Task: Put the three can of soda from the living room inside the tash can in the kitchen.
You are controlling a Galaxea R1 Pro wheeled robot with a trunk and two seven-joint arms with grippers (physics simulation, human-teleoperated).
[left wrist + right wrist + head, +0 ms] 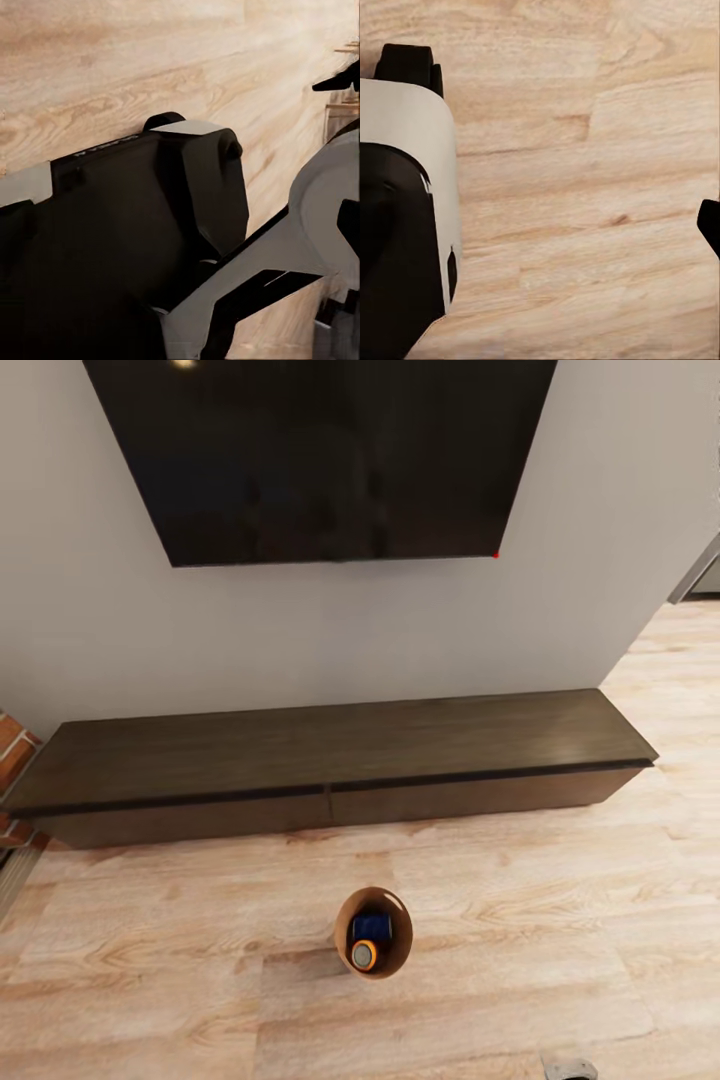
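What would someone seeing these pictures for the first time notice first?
A big black TV on the pale wall, above a long dark low cabinet. In front of the cabinet, on the wood plank floor, stands a small round bin holding an orange can and a dark blue can.

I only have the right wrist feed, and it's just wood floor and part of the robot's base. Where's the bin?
Observer: In the head view the bin stands on the plank floor in front of a long dark cabinet.
Operator: Anything in it yet?
Observer: Yes, a dark blue can and an orange can lie inside.
Operator: Can you spot a third can?
Observer: I can't tell; only those two show inside.
Operator: Which room are we in?
Observer: A black TV hangs on the wall above the cabinet, so the living room.
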